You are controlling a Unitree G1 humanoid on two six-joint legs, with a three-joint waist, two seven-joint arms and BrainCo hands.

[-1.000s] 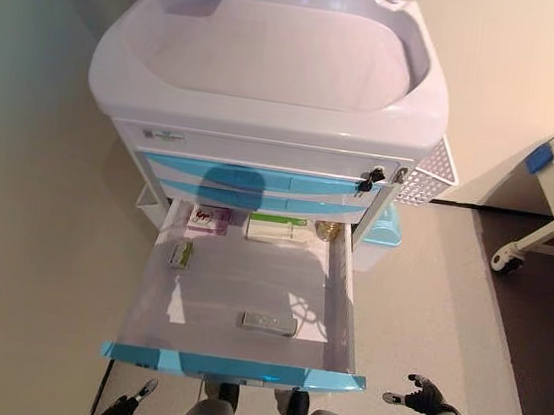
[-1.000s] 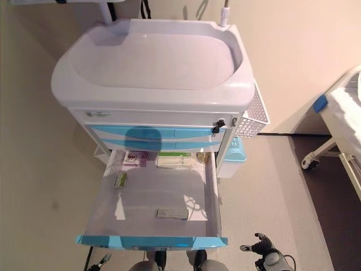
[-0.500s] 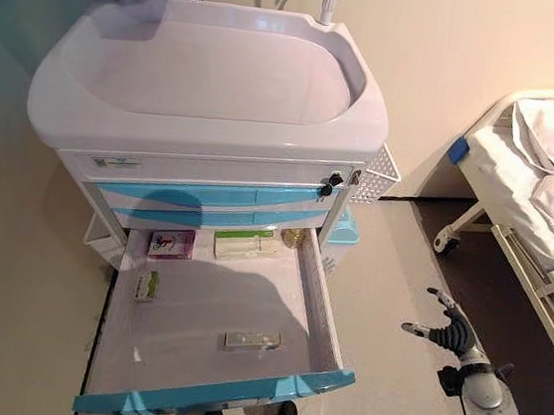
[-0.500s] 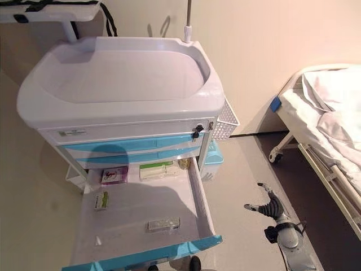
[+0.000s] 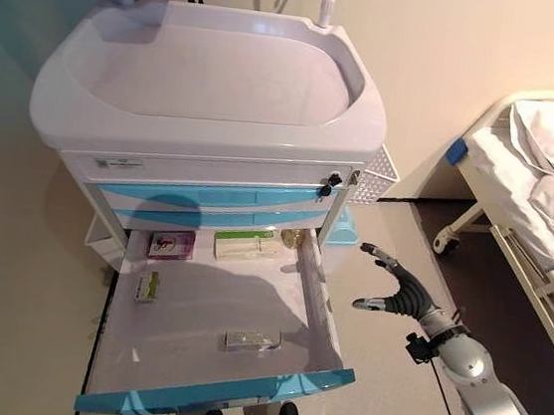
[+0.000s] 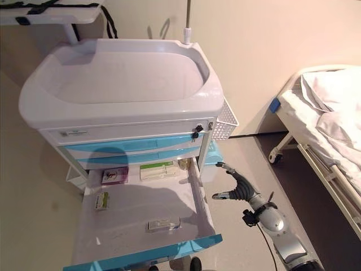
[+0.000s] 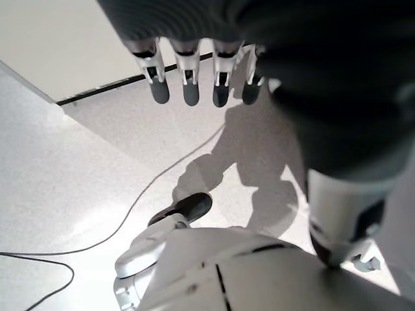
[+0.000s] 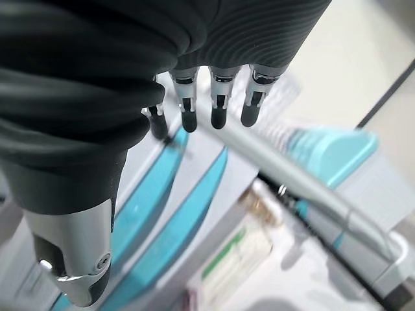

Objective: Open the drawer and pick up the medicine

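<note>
Right hand [image 5: 402, 292] is up beside the drawer [image 5: 316, 302], just off its right wall, holding nothing: fingers [image 8: 217, 110] straight, thumb spread apart from them. It touches neither the drawer nor the cart [image 5: 221, 81].

Drawer is pulled fully out, blue front edge nearest the robot. Contents, all to the left of the right hand:
- flat clear-wrapped medicine pack [image 5: 252, 341] on the drawer floor, lower-left of the hand, nearest the front edge
- white-and-green box [image 5: 247, 246] at the back, upper-left of the hand
- small amber vial [image 5: 295, 238] beside that box, the item closest to the fingertips
- pink-labelled box [image 5: 171, 245] and small green packet [image 5: 147, 286] farthest away, on the drawer's left side

Left hand [image 7: 194, 71] shows only in its own wrist view, fingers straight and empty, floor [image 7: 78, 194] below it.

Hospital bed [image 5: 546, 178] with white bedding stands off to the right of the right hand (well clear of it).
</note>
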